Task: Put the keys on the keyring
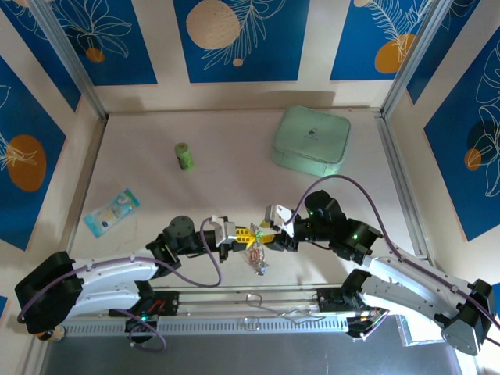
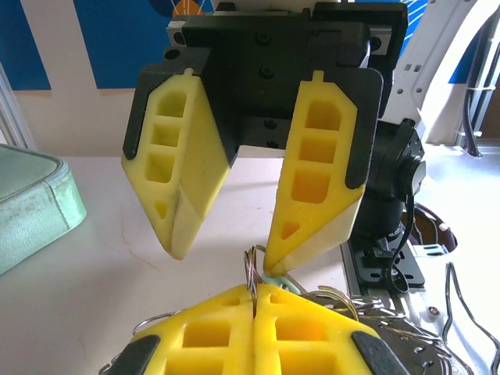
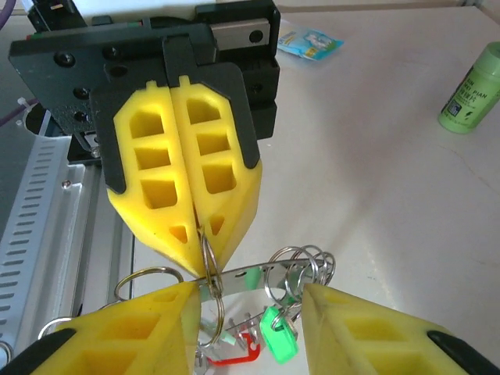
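The keys (image 3: 277,341), green and red tags showing, sit bunched with the keyring (image 2: 398,344) low in the frame, between both pincers. The left pincer (image 3: 205,266) is pressed together on a wire loop (image 2: 251,273); the right pincer (image 2: 226,256) is spread, empty. Threading looks unfinished; how many keys are on, I cannot tell.

The left arm's yellow fingers (image 1: 244,233) and the right arm's yellow fingers (image 1: 264,230) meet at the near centre of the beige table (image 1: 234,183). A bunch of silvery metal keys and rings (image 1: 256,259) sits just beside them. A green cylindrical bottle (image 1: 183,156) and a mint-green rounded box (image 1: 310,140) stand well behind.
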Robot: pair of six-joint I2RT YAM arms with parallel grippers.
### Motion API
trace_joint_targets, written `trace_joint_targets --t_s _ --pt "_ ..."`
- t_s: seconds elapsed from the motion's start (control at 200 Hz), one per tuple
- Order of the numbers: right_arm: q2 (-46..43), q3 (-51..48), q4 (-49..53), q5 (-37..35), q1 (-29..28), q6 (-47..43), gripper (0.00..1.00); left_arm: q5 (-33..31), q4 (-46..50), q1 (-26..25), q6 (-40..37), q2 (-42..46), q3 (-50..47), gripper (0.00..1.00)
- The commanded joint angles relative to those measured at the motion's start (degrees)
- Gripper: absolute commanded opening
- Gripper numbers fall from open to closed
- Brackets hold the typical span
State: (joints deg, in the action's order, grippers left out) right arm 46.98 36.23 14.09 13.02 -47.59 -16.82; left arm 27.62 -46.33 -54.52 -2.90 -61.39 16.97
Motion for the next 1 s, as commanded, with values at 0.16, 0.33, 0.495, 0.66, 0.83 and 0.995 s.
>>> trace_joint_targets --t_s 0.16,0.33,0.495,0.66,0.83,0.995 --pt "-0.2 0.4 -1.1 2.9 0.0 1.4 0.36 3.0 -4.5 -0.1 -0.7 0.0 1.3 0.00" --pt "0.9 1.2 -0.4 4.5 0.0 1.1 0.28 3.2 -5.3 -0.1 -0.6 0.0 1.3 0.00" --pt "2.6 2.5 0.0 6.3 0.0 0.6 0.16 3.6 -6.4 -0.1 -0.3 -0.6 1.3 0.00" --pt "3.1 5.4 4.2 3.0 -0.2 -3.0 0.00 -2.0 -2.9 -0.1 -0.9 0.1 1.4 0.07" --pt "5.8 12.7 17.2 0.2 -0.5 -10.2 0.00 -5.4 15.8 -0.1 -5.9 2.1 5.9 0.21" --pt "9.2 17.7 25.4 -3.1 -2.8 -15.0 0.00 -3.5 21.9 -0.1 -8.2 1.4 9.1 0.21"
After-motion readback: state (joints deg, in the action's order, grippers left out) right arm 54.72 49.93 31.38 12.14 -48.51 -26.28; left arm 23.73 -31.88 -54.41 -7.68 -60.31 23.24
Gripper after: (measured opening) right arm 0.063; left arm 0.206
